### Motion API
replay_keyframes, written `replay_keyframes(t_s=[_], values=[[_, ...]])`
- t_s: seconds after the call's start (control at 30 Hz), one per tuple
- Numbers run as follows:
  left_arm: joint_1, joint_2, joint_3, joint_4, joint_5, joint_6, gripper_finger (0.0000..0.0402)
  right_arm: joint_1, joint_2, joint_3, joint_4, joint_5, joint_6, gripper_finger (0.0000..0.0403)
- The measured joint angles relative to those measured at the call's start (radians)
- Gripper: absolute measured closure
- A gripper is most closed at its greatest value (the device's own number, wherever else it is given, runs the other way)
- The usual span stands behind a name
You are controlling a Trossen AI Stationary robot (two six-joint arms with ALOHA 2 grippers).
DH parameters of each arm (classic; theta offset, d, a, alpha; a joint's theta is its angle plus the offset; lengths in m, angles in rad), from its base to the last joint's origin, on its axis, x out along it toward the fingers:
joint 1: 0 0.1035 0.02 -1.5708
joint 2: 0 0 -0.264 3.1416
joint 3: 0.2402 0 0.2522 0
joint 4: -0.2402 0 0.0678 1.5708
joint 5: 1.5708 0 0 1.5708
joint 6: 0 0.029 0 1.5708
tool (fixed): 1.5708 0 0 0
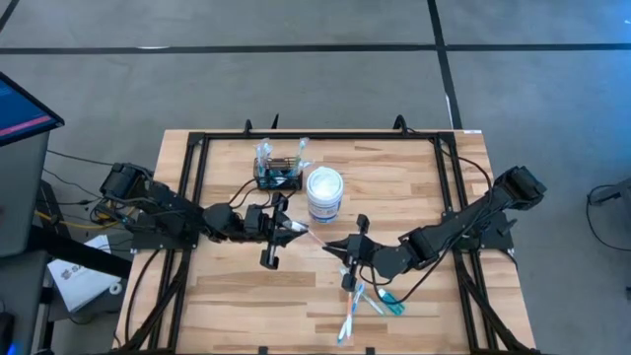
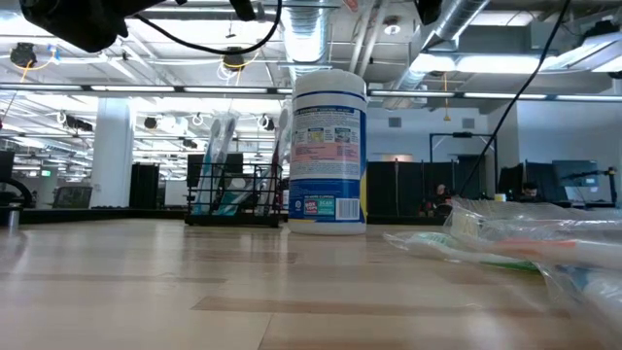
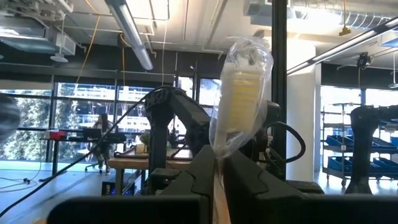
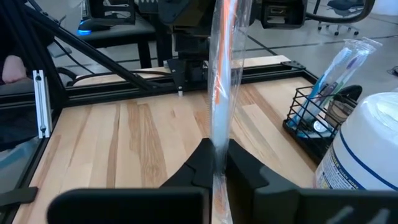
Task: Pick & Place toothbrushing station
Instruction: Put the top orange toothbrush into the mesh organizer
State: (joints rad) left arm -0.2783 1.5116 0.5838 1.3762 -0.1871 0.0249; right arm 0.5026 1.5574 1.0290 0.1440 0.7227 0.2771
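The toothbrushing station, a black wire rack [image 1: 278, 176] [image 2: 233, 194] [image 4: 314, 118], stands on its base at the table's far middle, with wrapped toothbrushes upright in it. Above the table's middle, my left gripper [image 1: 294, 232] [image 3: 217, 171] and my right gripper [image 1: 342, 248] [image 4: 216, 155] face each other closely. Both are shut on one plastic-wrapped toothbrush [image 1: 317, 238] [image 4: 221, 81] that spans the short gap between them. Its bristle head [image 3: 242, 93] stands out past the left fingers. My left gripper pinches the wrapped toothbrush between its two fingers just below the bristle head [image 3: 216, 163], coming from the table's left. The head juts out beyond the fingertips, tilted up. The brush is clear of the table. My right gripper pinches the wrapped toothbrush's shaft [image 4: 215, 140] between its two fingers, coming from the table's right, with the fingers along the brush. The brush runs on past the fingertips toward the left gripper, clear of the table.
A white lidded tub [image 1: 323, 193] [image 2: 328, 156] [image 4: 367, 143] stands just right of the rack. Several loose wrapped toothbrushes [image 1: 360, 301] [image 2: 515, 238] lie near the front edge, right of centre. A black frame [image 1: 197, 148] borders the wooden tabletop.
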Motion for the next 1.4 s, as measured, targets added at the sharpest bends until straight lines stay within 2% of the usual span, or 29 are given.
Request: replay_keyframes(t_s=[0.3, 0.6, 0.83, 0.93, 1.13, 1.4], values=[[-0.002, 0.0, 0.0, 0.002, -0.004, -0.013, 0.0395, 0.0, 0.0, 0.0, -0.016, 0.003, 0.003, 0.0341], [-0.003, -0.004, -0.001, -0.016, -0.013, -0.023, 0.0397, 0.0, 0.0, 0.0, -0.054, 0.003, 0.003, 0.0327], [-0.012, -0.186, -0.066, -0.214, -0.052, -0.055, 0.0397, 0.008, 0.0, 0.0, -0.062, 0.008, 0.003, 0.0326], [-0.026, -0.284, -0.106, -0.292, -0.098, -0.056, 0.0398, 0.008, 0.0, 0.0, -0.059, 0.008, 0.003, 0.0325], [-0.039, -0.408, -0.19, -0.347, -0.227, -0.032, 0.0397, 0.007, 0.0, 0.0, -0.054, 0.009, 0.003, 0.0325], [-0.039, -0.499, -0.262, -0.371, -0.417, 0.038, 0.0397, 0.007, 0.0, 0.0, -0.054, 0.009, 0.003, 0.0325]])
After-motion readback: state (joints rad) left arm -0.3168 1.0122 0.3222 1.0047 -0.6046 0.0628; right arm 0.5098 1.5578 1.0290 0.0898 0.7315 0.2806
